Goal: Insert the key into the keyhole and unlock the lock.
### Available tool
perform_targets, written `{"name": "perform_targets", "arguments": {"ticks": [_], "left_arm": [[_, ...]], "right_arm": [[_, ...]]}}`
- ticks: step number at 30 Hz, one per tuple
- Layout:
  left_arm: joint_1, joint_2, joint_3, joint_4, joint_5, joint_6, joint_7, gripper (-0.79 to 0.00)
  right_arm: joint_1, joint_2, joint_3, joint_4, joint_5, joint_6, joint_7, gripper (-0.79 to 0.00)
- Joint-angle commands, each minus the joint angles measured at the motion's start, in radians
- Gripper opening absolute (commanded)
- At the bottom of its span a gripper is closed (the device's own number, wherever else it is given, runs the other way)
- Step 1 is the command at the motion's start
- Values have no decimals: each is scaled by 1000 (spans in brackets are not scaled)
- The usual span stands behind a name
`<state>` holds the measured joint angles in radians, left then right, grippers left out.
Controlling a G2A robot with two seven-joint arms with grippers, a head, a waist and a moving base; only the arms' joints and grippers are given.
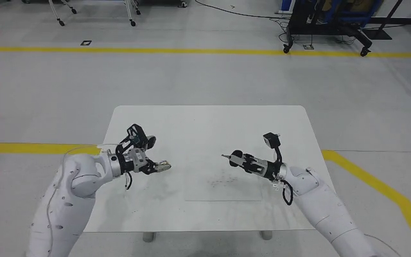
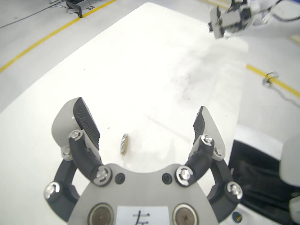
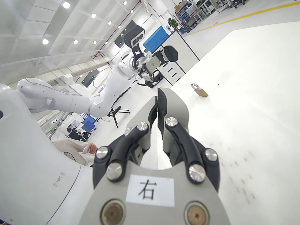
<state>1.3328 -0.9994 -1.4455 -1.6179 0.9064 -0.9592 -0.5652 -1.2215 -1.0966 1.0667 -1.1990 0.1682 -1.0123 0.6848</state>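
Where the padlock point(image 2: 124, 144) lies, scuffed mat point(image 1: 221, 187) and left gripper point(image 2: 140, 108) flank it.

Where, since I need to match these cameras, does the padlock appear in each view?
Top view: the padlock lies on the table, just ahead of the left pincer.
Left wrist view: padlock seen edge-on, between the open left pincer's fingers.
Right wrist view: padlock on the table, beyond the shut right pincer.
Shared landmark: the dark scuff marks on the table.
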Motion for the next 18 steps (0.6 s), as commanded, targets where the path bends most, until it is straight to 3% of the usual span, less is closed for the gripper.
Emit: {"name": "perform_targets", "arguments": {"ticks": [1, 4, 10, 12, 14, 15, 17, 18], "left_arm": [[33, 4, -16, -12, 146, 4, 37, 0], [42, 4, 10, 16, 230, 2, 90, 0], [-36, -13, 132, 111, 370, 86, 132, 0], [-59, -18, 162, 138, 393, 96, 151, -46], [-78, -21, 185, 164, 411, 96, 167, -148], [-87, -22, 195, 176, 420, 98, 172, -277], [-101, -24, 210, 195, 431, 101, 182, -391], [-107, -25, 215, 203, 434, 101, 184, -397]], "right_arm": [[0, 0, 0, 0, 0, 0, 0, -785], [0, 0, 0, 0, 0, 0, 0, -785], [0, 0, 0, 0, 0, 0, 0, -785], [0, 0, 0, 0, 0, 0, 0, -785], [0, 0, 0, 0, 0, 0, 0, -785], [0, 0, 0, 0, 0, 0, 0, -785], [0, 0, 0, 0, 0, 0, 0, -785], [0, 0, 0, 0, 0, 0, 0, -785]]}}
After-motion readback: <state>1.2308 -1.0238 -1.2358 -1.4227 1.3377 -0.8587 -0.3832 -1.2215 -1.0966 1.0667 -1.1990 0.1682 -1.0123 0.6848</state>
